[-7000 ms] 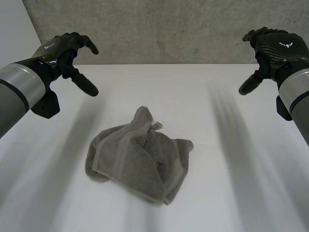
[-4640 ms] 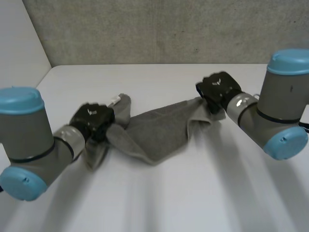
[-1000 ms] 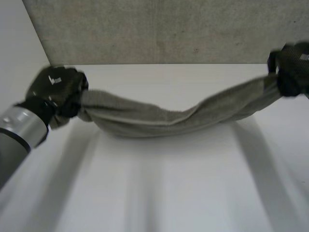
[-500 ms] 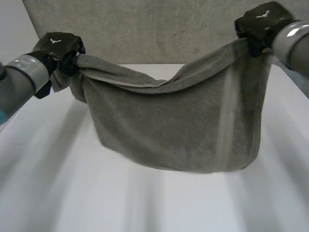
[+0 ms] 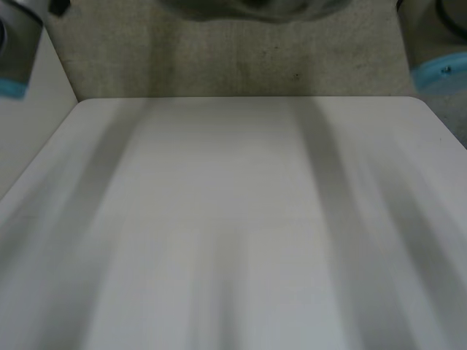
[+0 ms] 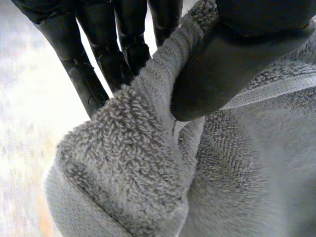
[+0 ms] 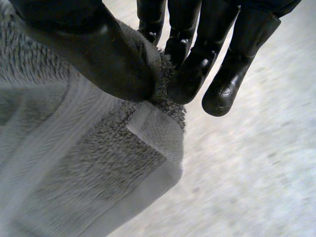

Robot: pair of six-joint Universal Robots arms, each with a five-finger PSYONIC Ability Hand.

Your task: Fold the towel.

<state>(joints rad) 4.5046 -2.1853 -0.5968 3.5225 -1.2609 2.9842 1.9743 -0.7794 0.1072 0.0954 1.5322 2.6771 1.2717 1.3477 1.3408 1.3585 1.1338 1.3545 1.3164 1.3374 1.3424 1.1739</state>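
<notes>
The grey towel (image 6: 148, 173) hangs in the air between my two hands. In the left wrist view my left hand (image 6: 222, 69) pinches a bunched upper edge of the towel between thumb and fingers (image 6: 84, 74). In the right wrist view my right hand (image 7: 94, 54) pinches a hemmed corner of the towel (image 7: 98, 168) between thumb and fingers (image 7: 197, 64). In the head view a dark strip of the towel's lower edge (image 5: 241, 7) hangs high above the far side of the white table (image 5: 233, 219).
A rough grey wall (image 5: 241, 58) stands behind the table's far edge. My left arm (image 5: 14, 51) and right arm (image 5: 438, 73) reach up at the far corners of the head view.
Both hands have risen further with the towel. It hung spread low over the table half a second ago; now it is lifted high above the table.
</notes>
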